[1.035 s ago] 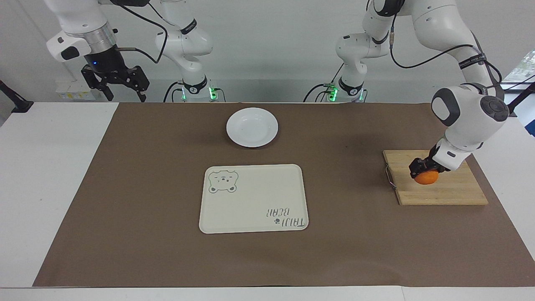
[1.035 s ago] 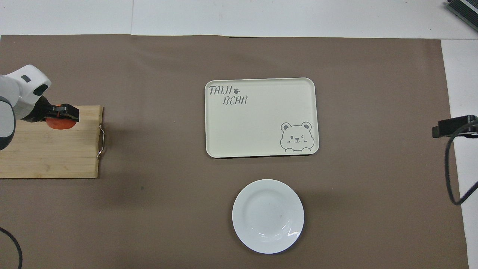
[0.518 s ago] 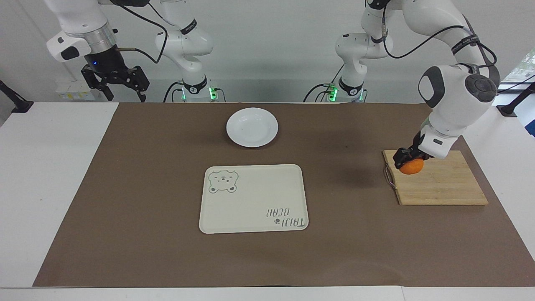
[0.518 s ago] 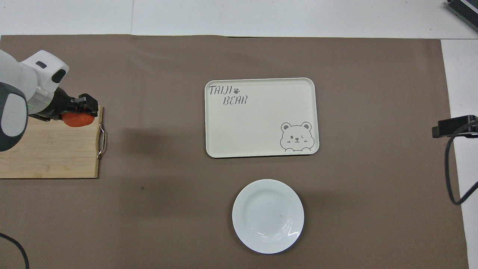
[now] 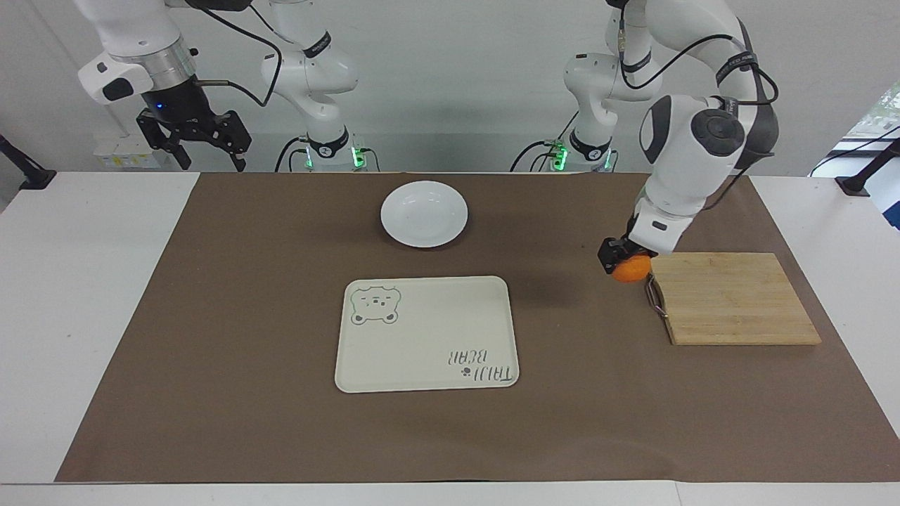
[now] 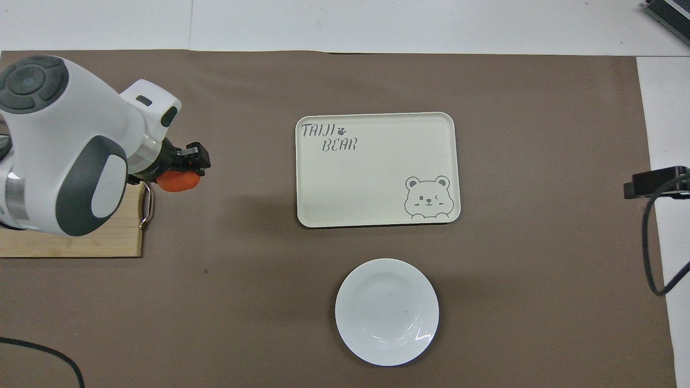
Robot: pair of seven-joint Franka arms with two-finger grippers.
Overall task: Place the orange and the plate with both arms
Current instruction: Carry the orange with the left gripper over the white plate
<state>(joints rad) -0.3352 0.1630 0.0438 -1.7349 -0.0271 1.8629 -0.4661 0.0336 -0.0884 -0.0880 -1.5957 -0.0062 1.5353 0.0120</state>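
facing view: in the right-centre of the frame the left gripper [image 5: 622,261] hangs in the air with its jaws pinching the orange [image 5: 631,268], just off the handle edge of the wooden cutting board [image 5: 735,299] and over the brown mat [image 5: 246,316] on the tabletop [image 5: 84,295]. the white plate [image 5: 424,213] sits upper centre, empty, and the cream bear tray [image 5: 427,332] lies just below it in the frame. at upper left the right gripper [image 5: 204,151] waits in the air over the corner of the tabletop, jaws spread and holding nothing.

overhead view: at the left edge the left gripper [image 6: 188,161] shows the orange [image 6: 177,182] tucked under its black fingers, beside the board's metal handle [image 6: 146,206] and well apart from the bear tray [image 6: 377,170] at centre. the plate [image 6: 386,311] lies at lower centre, and the right gripper [image 6: 655,183] shows only as a dark tip at the right edge.

judgement: the step looks like carrying the fruit toward the middle of the tabletop. doing it well probably means keeping the pinch firm on a round, smooth fruit, travelling high enough to pass above the tray's rim, and lowering almost to the surface before letting go so it does not roll. the plate is likely the waiting arm's job.
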